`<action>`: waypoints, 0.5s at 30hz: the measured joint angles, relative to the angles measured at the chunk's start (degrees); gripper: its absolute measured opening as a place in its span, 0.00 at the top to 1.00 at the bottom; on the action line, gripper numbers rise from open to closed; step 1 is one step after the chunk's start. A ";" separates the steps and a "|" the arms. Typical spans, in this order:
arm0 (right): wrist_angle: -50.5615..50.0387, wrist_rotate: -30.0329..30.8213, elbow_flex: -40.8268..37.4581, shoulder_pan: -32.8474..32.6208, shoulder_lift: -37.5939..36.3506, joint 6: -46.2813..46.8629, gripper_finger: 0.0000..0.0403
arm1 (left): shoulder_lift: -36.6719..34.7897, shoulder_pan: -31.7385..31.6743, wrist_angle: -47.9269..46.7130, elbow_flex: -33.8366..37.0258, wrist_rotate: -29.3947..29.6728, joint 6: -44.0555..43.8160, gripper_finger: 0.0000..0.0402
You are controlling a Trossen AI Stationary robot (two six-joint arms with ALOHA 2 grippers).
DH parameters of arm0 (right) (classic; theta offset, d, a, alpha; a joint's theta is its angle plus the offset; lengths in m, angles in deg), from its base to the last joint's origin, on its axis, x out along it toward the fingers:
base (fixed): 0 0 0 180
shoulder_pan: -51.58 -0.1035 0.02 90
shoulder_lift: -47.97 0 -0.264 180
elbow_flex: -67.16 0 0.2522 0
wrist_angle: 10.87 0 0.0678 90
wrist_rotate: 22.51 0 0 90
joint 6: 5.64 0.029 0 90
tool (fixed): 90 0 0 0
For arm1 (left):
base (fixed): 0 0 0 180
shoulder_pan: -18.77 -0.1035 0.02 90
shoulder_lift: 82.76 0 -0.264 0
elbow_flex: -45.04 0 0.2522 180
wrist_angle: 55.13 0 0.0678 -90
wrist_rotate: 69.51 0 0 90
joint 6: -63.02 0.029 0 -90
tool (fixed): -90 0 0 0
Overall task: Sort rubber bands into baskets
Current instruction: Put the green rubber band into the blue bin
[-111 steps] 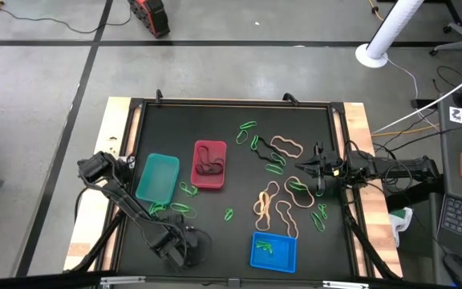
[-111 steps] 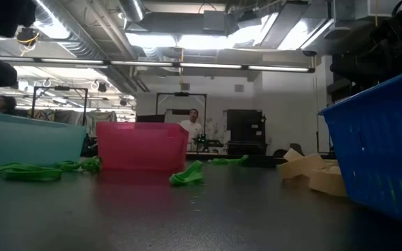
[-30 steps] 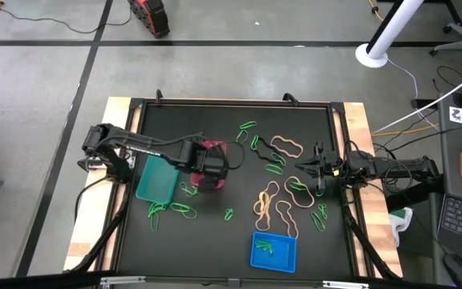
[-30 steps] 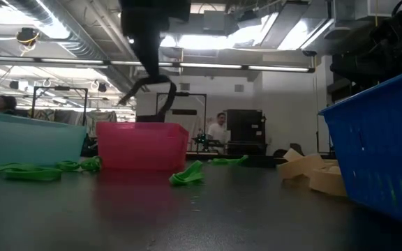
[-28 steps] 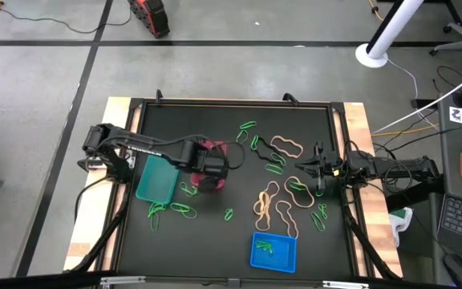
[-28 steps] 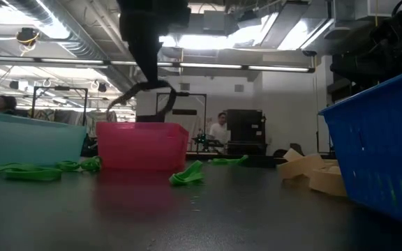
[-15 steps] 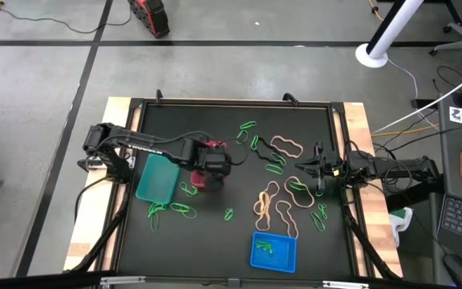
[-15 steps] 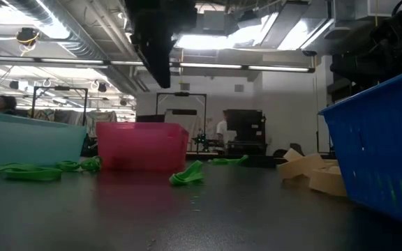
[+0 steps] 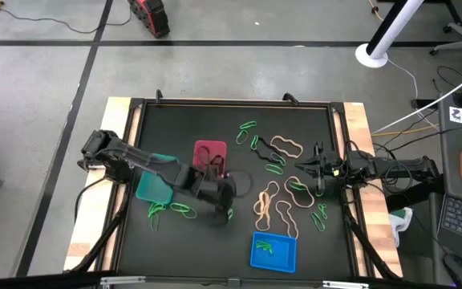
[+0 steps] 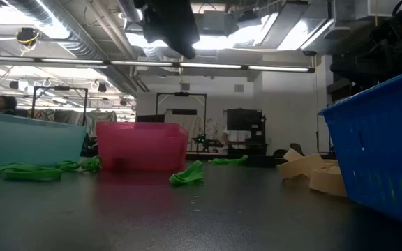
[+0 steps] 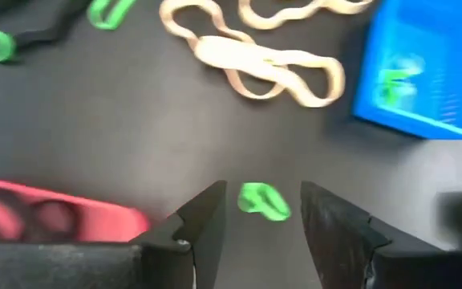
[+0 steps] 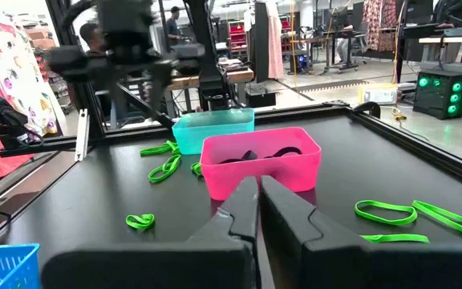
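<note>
While the left hand point(image 11: 261, 221) hovers open above a small green rubber band point(image 11: 263, 201) near the red basket point(image 9: 209, 154), the right hand point(image 9: 311, 170), apparently closed, waits beside tan bands point(image 9: 285, 147).

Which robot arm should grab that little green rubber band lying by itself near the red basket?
The left arm, probably. Its open tool hangs right over the green rubber band, past the red basket. The right tool sits shut by the table's right edge, farther away.
</note>
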 joint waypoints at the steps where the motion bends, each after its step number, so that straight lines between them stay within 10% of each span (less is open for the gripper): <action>1: 0.00 0.00 0.02 0.00 0.00 0.00 0.95 | 0.71 0.98 1.42 0.00 0.08 -0.41 0.61; 15: 0.00 -0.02 0.02 0.01 0.00 0.00 0.95 | 12.70 7.29 7.46 0.00 8.48 -16.56 0.61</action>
